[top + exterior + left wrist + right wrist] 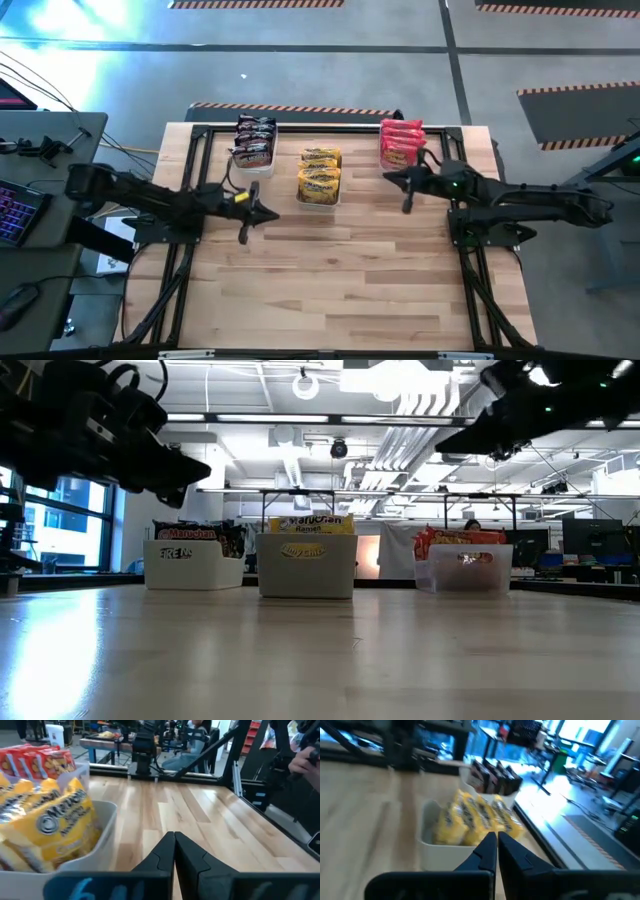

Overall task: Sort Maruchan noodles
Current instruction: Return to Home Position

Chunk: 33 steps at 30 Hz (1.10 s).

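All the packs I can see sit in three bins in a row at the far side of the surface [340,290]; the black packs [254,135] stand in the white bin [195,572], the yellow packs [321,172] in the middle bin [305,578], the red packs [401,142] in the clear bin [465,574]; I see no pack loose on the wood.

I think the packs are light and flat; the wrap looks shiny, so it may slip; the noodles inside would likely crack if I squeeze hard. If I had to lift one, I would pinch the top edge that sticks up over the bin wall, across the thin side, and gently.

The packs stand tight side by side, so a neighbor could come up too; the bin walls block a grab from the side.

The left arm [150,195] reaches in near the white bin and the middle bin, its jaws pressed together with nothing in them; the right arm [520,195] ends just beside the clear bin, its jaws pressed together too, also with nothing in them; both hang above the surface.
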Each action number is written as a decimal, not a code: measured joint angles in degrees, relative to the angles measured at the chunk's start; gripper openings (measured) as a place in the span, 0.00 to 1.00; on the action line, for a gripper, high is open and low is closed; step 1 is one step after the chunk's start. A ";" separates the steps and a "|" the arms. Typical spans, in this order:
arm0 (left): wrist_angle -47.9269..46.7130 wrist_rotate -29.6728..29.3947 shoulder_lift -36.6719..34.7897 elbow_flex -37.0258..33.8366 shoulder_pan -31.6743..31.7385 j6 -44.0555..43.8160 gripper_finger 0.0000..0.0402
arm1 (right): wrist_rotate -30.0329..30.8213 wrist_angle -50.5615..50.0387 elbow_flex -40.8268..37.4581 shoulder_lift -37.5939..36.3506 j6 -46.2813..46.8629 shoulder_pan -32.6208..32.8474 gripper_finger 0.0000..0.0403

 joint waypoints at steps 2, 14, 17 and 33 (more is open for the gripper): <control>-2.50 2.76 -2.48 0.00 2.59 0.60 0.00 | -0.72 0.45 -2.22 -3.36 1.26 0.73 0.00; -17.26 7.88 -17.62 0.00 11.51 4.39 0.00 | -0.78 -0.39 -13.51 -28.69 2.09 4.13 0.00; -23.08 9.45 -21.70 0.00 12.43 4.42 0.00 | -0.78 -0.91 -15.89 -35.62 2.31 4.77 0.00; -45.35 9.08 -51.62 -2.27 17.33 5.94 0.00 | -1.92 -11.21 -15.85 -41.76 5.45 5.27 0.00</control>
